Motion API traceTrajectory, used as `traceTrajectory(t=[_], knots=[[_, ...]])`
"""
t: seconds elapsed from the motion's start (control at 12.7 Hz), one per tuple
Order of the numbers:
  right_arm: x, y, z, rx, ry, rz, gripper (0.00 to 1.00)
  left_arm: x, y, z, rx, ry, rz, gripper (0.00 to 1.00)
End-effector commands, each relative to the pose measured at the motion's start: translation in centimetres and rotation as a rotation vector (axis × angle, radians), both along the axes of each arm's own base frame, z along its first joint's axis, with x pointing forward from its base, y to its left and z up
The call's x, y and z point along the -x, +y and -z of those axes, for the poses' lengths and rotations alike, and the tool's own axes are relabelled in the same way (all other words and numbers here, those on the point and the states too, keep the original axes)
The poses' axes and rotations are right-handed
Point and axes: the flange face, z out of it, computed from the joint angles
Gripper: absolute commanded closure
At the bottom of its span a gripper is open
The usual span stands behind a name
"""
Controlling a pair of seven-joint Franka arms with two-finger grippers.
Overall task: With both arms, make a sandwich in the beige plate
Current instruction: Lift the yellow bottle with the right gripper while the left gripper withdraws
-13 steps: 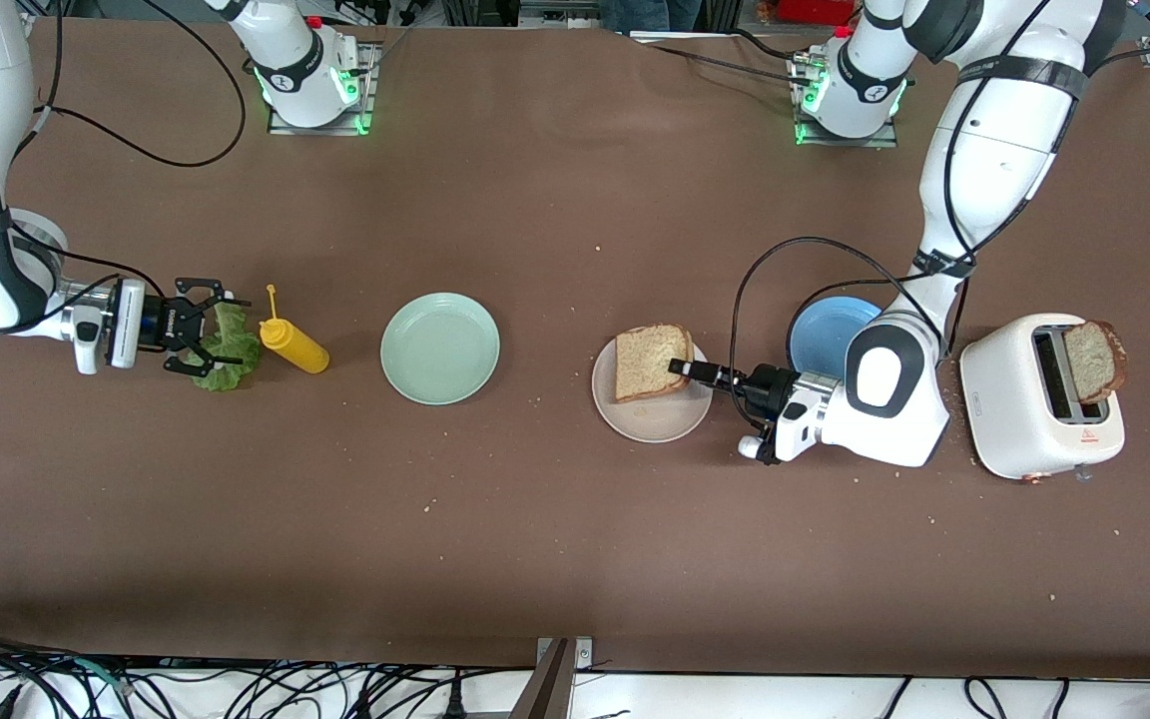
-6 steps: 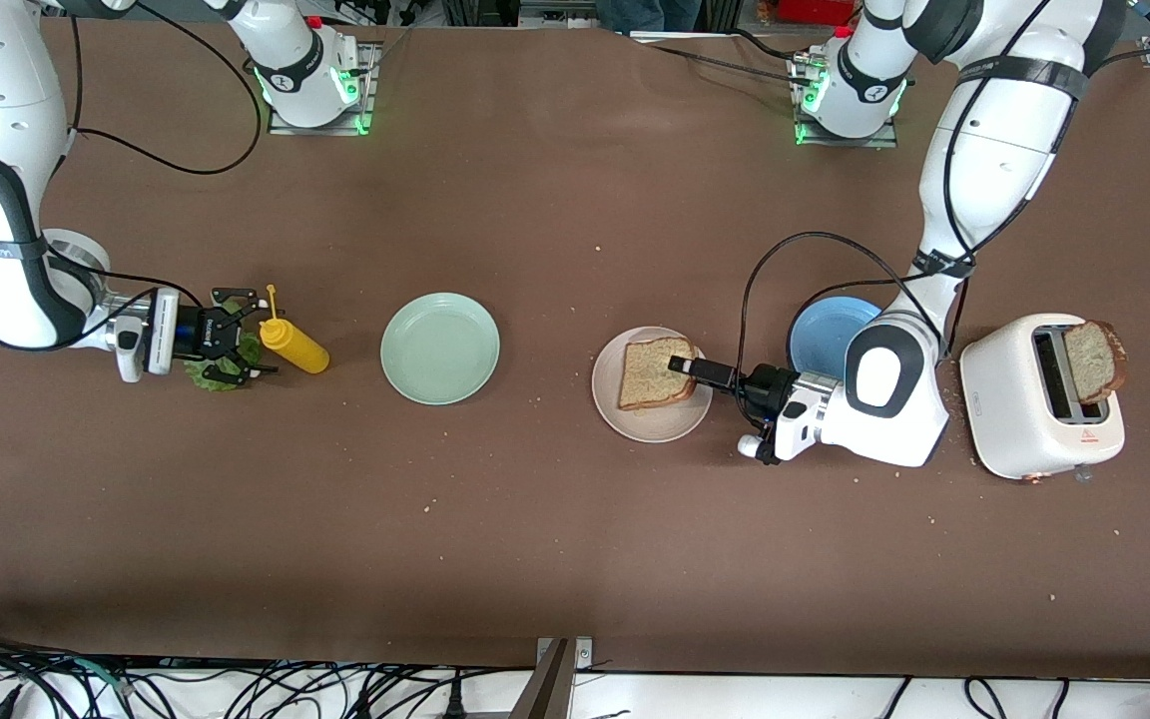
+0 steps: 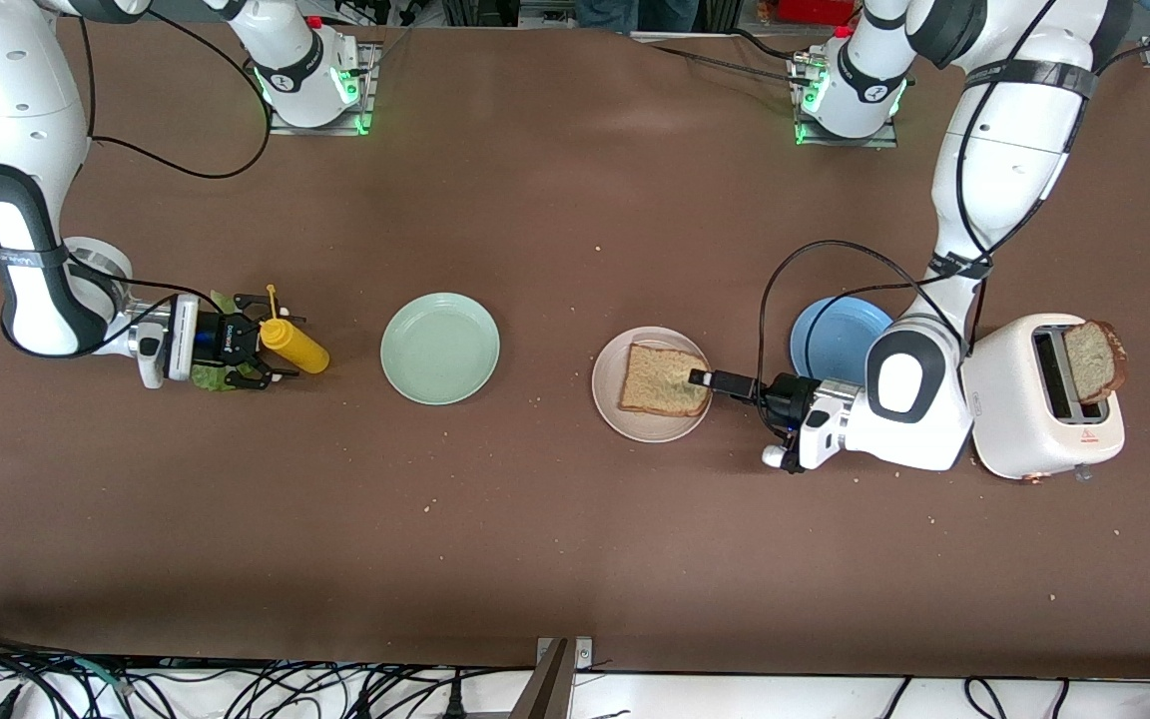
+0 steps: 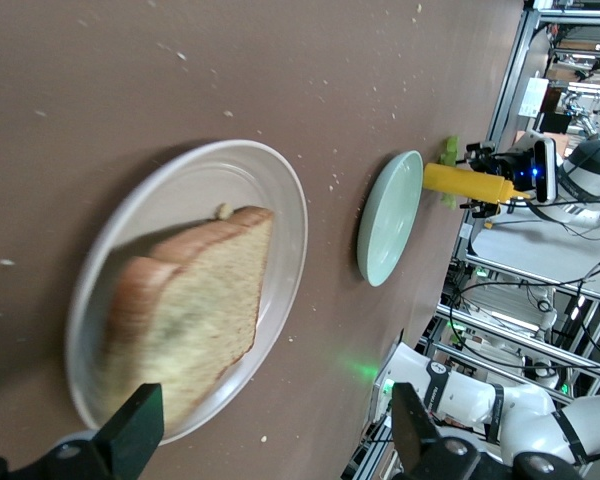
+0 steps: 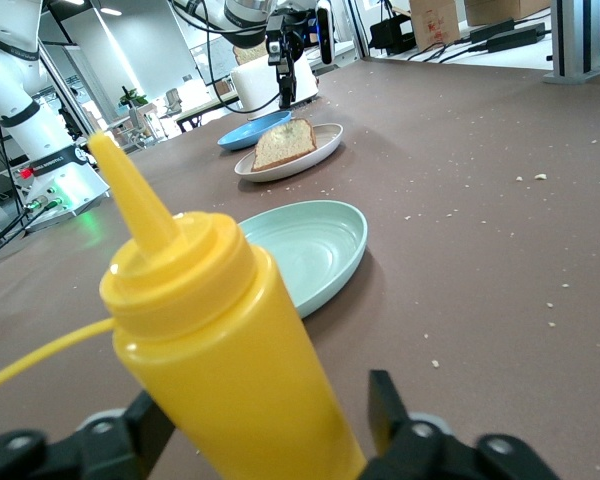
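Beside the beige plate [image 3: 652, 426] (toast slice [image 3: 663, 380] lying flat), left gripper [image 3: 703, 377] is spread empty; right gripper [image 3: 258, 345] straddles the yellow squeeze bottle [image 3: 292, 345], lettuce leaf [image 3: 204, 375] beneath, jaws not yet clamped.

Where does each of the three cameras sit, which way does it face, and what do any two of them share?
Front view: high across the table, facing both arm bases; both arms show, the left gripper open at the beige plate, the right gripper around the yellow bottle.
Left wrist view: low over the beige plate, facing the bread slice; its own fingertips show.
Right wrist view: just above the table, facing the yellow bottle with its own fingers either side.
Shared: both wrist views show the mint plate and the plated slice.
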Motion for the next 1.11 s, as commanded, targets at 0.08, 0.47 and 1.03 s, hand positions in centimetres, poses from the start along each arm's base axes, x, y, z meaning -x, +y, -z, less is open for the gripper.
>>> traceTrajectory(t=[0.08, 0.47, 1.03], knots=[[-0.4, 0.4, 0.7, -0.016, -0.042, 0.008, 1.00, -0.6, 3.2, -2.6, -0.190, -0.012, 0.059, 0.00], [-4.1, 2.9, -3.5, 0.099, -0.017, 0.011, 1.00, -2.6, 10.3, -8.9, -0.517, -0.160, 0.168, 0.00], [-11.2, 11.3, -14.9, 0.483, 0.043, -0.074, 1.00, -2.0, 17.1, -17.9, -0.737, -0.205, 0.129, 0.00]])
